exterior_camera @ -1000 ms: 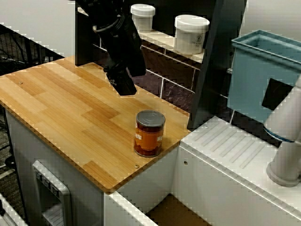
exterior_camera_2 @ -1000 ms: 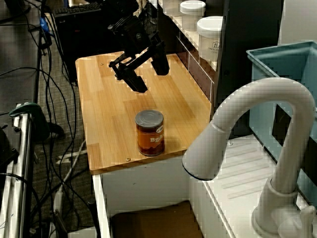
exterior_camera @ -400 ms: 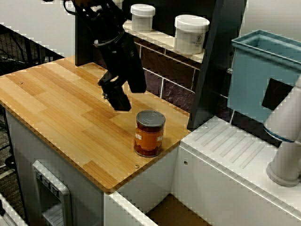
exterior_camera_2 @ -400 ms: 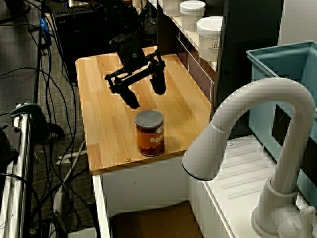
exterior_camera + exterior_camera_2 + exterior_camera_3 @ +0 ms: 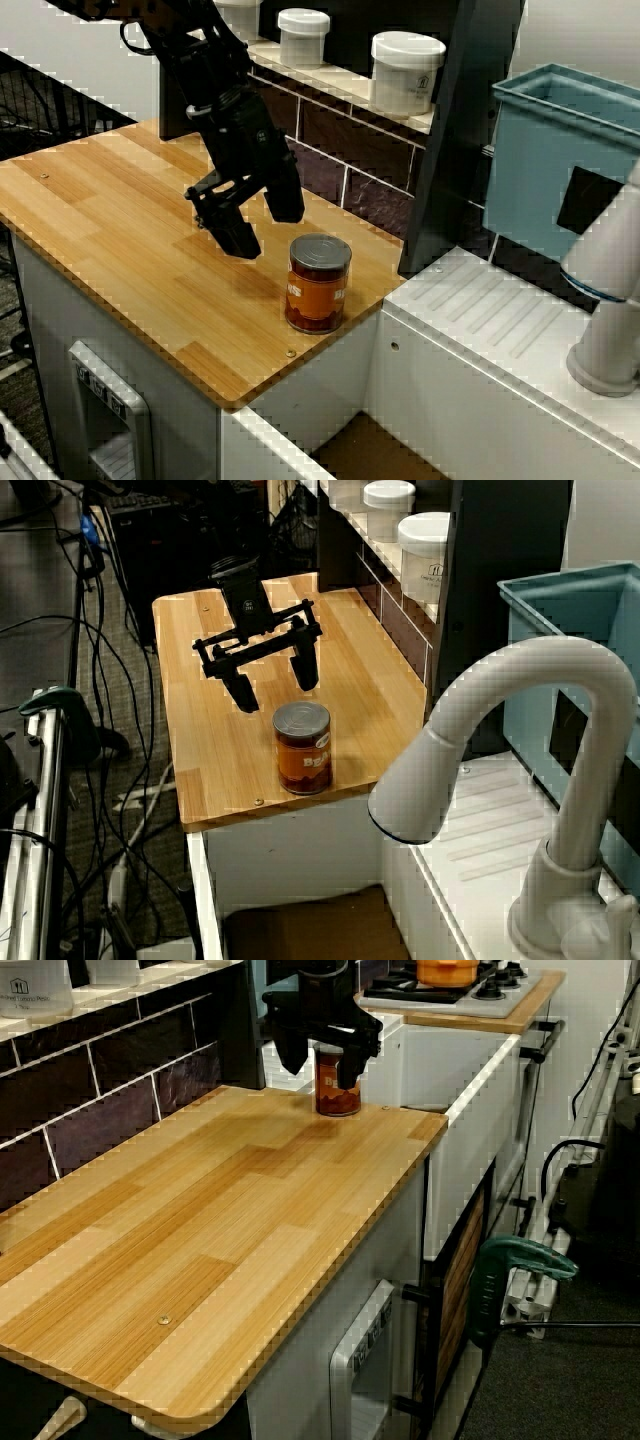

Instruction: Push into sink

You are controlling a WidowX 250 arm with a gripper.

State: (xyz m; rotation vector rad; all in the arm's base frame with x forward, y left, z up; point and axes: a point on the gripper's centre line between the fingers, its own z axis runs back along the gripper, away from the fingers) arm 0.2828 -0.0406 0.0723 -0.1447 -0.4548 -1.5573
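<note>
Gripper [image 5: 270,683]: black, two-fingered, jaws spread wide apart, nothing held. Hangs at upper centre of the faucet-side view, fingertips just behind and above the can, not touching it. Lower and nearer the can than a second ago, when held high toward the shelf at the top of frame; descent and approach steady across the last second, jaw spread unchanged.

Can [image 5: 318,283]: orange label, grey lid, upright, at centre of the front view. Stands near the lower right corner of the wooden counter [image 5: 120,240], close to the edge above the sink. Position same as a second ago; not yet pushed.

Sink [image 5: 300,925]: white rim, brown floor, at bottom centre of the faucet-side view, directly below the counter edge by the can. No can inside.

Counter-length view: gripper [image 5: 318,1058] overlaps the can [image 5: 338,1085] at top centre; contact cannot be judged there.

Faucet [image 5: 520,750]: white, arched, right of frame, apart from the action.

Jars [image 5: 405,70]: white, on the shelf at top centre, untouched.

Teal box [image 5: 560,160]: upper right, uninvolved.

Judgement: approach phase nearly complete; fingers now placed on the far side of the can, suited to a shove toward the sink edge. Push itself outstanding.
</note>
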